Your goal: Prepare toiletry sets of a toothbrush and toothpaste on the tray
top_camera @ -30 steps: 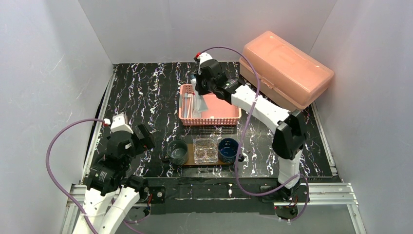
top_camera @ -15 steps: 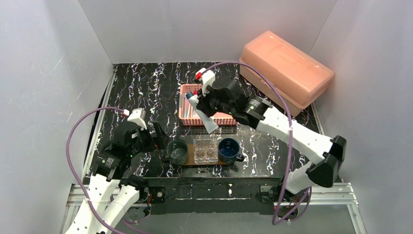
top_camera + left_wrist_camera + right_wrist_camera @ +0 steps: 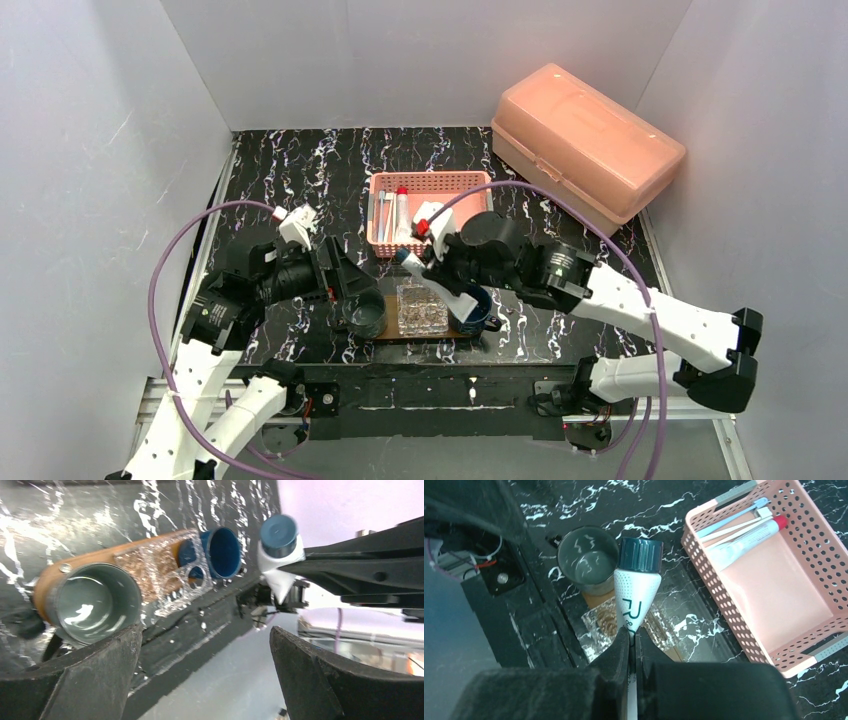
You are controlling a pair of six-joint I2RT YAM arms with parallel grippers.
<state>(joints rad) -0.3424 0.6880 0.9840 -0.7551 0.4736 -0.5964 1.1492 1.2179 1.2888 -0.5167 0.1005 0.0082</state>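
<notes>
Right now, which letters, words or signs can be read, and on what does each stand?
"R&": on the white tube held by the right gripper; the rest is hidden.
Red-capped tube in the basket: any print is too blurred to read.
Nothing else is legible.

This is a robotics lab test cell, folks: plain white panel walls box the table in on three sides, a black marbled mat covers it, an aluminium rail fronts the near edge, and purple cables loop off the left arm and right arm bolted there.
</notes>
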